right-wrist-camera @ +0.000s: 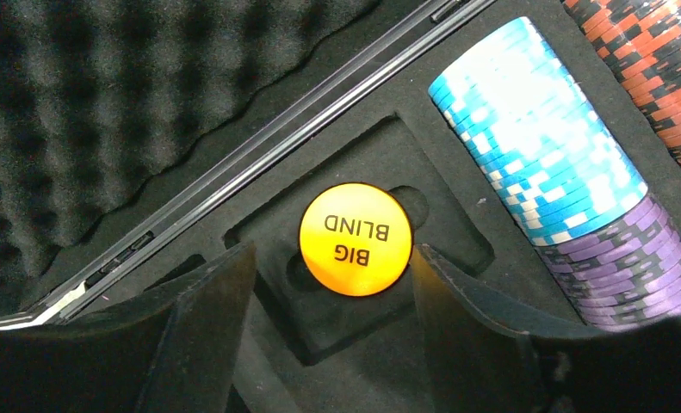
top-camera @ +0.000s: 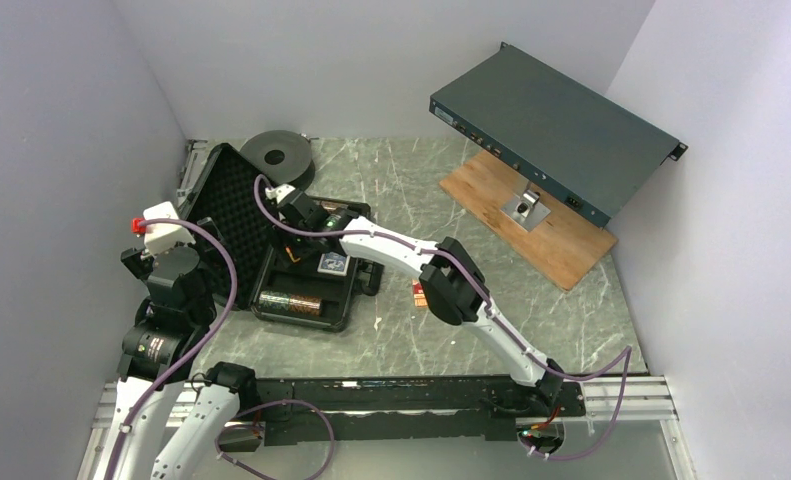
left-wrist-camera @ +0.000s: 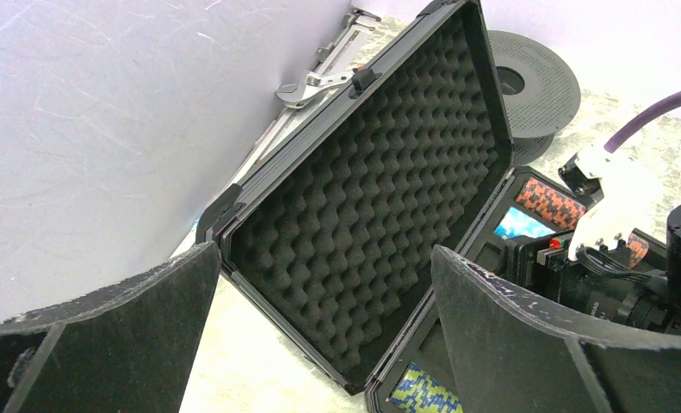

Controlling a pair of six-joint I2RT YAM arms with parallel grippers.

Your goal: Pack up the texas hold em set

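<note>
The black briefcase (top-camera: 233, 200) lies open at the left, its egg-crate foam lid (left-wrist-camera: 380, 189) tilted up toward the wall. My right gripper (right-wrist-camera: 330, 256) hangs over the foam tray, open. An orange "BIG BLIND" button (right-wrist-camera: 355, 239) lies in a square recess just beyond the fingertips, close to the right finger and apart from the left one. A blue chip stack (right-wrist-camera: 535, 138), a purple stack (right-wrist-camera: 621, 275) and an orange-black stack (right-wrist-camera: 655, 60) fill a slot beside it. A row of chips (top-camera: 291, 301) and a card deck (top-camera: 333, 263) sit in the tray. My left gripper (left-wrist-camera: 324, 254) is open beside the lid, holding nothing.
A black round spool (top-camera: 278, 153) rests behind the case. At the back right a dark-grey metal box (top-camera: 551, 130) stands propped on a wooden board (top-camera: 541, 215). Small orange items (top-camera: 420, 294) lie on the marble table under the right arm. Walls close in on both sides.
</note>
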